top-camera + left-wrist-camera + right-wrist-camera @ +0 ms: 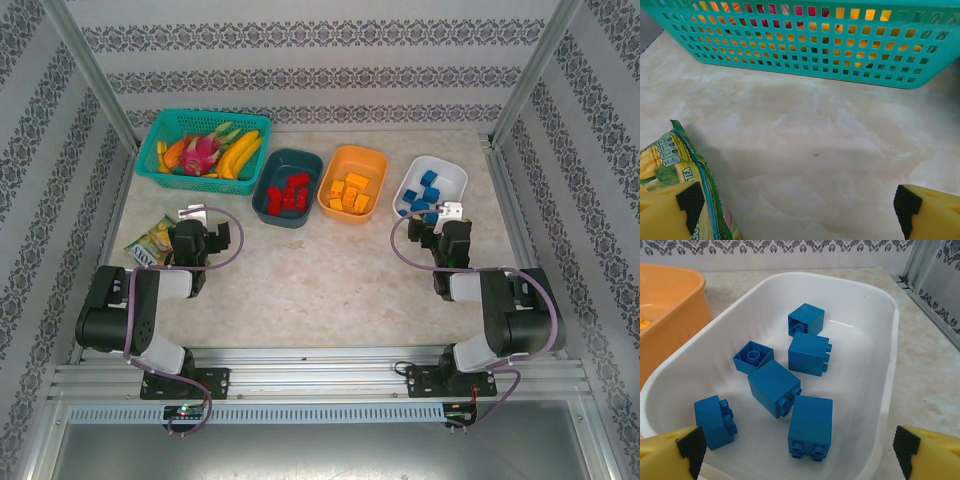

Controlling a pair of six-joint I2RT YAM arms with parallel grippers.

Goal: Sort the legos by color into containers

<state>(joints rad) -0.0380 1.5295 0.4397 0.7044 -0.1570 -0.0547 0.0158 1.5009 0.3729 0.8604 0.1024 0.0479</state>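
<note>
Top external: red bricks [291, 192] in teal tub [290, 157], orange bricks [350, 192] in orange tub [352, 151], blue bricks [425, 190] in white tub [448, 172]; sorting looks finished. Left fingers [690, 200], right fingers [690, 444] apart, empty.

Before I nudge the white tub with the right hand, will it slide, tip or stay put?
The white tub looks shallow and thin-walled on a smooth tabletop, so it would probably slide rather than tip. The six blue bricks lie loose inside, some on their sides, and would likely shift.
</note>
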